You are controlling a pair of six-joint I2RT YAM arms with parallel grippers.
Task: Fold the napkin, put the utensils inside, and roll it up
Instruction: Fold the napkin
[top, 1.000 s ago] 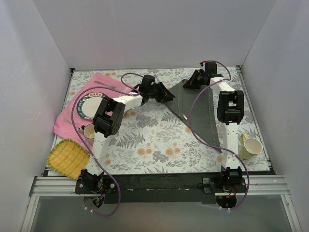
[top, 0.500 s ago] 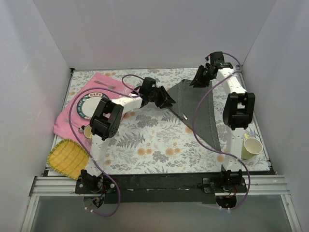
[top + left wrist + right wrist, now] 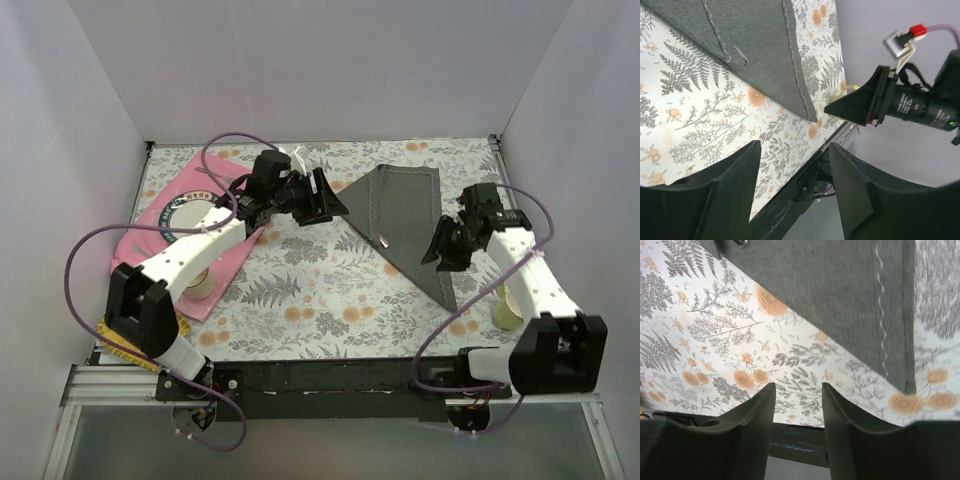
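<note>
There is one napkin (image 3: 400, 210), dark grey with a lighter stitched hem, and it lies flat as a triangle on the right of the middle. Its wide edge is at the far side, close to the far wall, and its tip points to the near right. There are two arms. The left gripper (image 3: 332, 203) hangs just beside the left corner of the napkin; its fingers are apart and nothing is between them. The right gripper (image 3: 440, 252) hangs over the right hem near the tip, also parted and holding nothing. On the left lies one pink placemat (image 3: 205, 170) with one round plate (image 3: 178, 212) on it. I count two cups: a beige cup (image 3: 203, 285) under the left arm and a yellow-green cup (image 3: 508, 310) at the near right, just beside the right arm. One yellow woven mat (image 3: 108, 332) at the near left corner is mostly hidden by the left arm. The table has a floral cover (image 3: 310, 290), and plain white walls (image 3: 320, 70) close the left, far and right sides. The free floral area is in the middle and toward the near edge, between the two arms.
</note>
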